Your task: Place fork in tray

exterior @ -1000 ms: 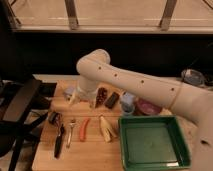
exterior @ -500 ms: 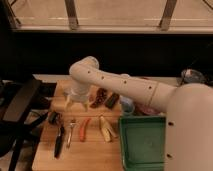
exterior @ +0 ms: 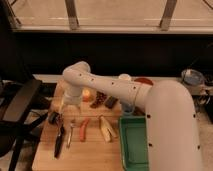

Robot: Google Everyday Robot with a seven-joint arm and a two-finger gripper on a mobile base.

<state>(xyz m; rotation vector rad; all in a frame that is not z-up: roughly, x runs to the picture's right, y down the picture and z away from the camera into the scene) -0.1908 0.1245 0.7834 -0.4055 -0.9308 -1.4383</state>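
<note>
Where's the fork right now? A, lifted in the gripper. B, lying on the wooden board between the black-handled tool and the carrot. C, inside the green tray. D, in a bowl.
B: the fork lies flat on the wooden board between the black-handled tool and the carrot, left of the tray; the gripper hangs just behind it.

Wooden table (exterior: 92,159): black-handled tool (exterior: 59,141), fork (exterior: 70,134), carrot (exterior: 84,129), green tray (exterior: 135,148) (right, at edge).

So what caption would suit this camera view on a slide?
Gripper hangs open near the fork on the wooden board; the green tray sits alongside.
</note>
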